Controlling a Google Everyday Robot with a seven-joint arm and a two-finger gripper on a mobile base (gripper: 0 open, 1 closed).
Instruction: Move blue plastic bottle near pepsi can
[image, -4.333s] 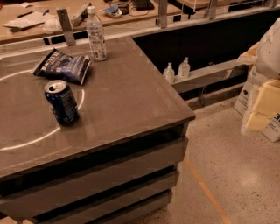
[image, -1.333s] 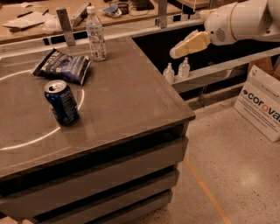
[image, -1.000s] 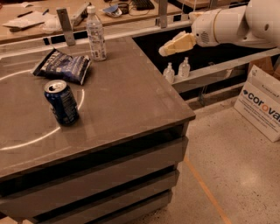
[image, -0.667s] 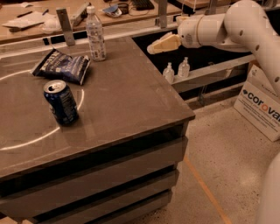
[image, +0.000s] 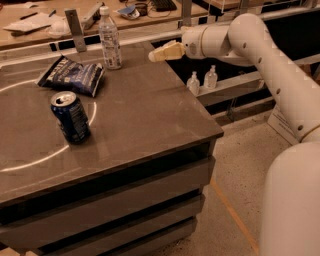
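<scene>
Clear plastic, white cap, pale label: the blue plastic bottle (image: 110, 37) stands upright at the far edge of the table (image: 150, 115), at about twelve o'clock on its top. In the one camera view my gripper (image: 156, 55) hangs in the air at three o'clock from the bottle, near it but not touching and holding nothing. Whether it is wide or narrow I cannot tell.

I judge the bottle light, thin-walled and smooth, and easy to tip. I would take it gently around the labelled middle, not at the cap.

The pepsi can (image: 70, 117) stands upright at seven o'clock from the bottle, well apart. A dark chip bag (image: 71, 75) lies between them, so the carry should pass its right side. Two small pump bottles (image: 193, 82) sit on a ledge at four o'clock from my gripper, off the route.
</scene>
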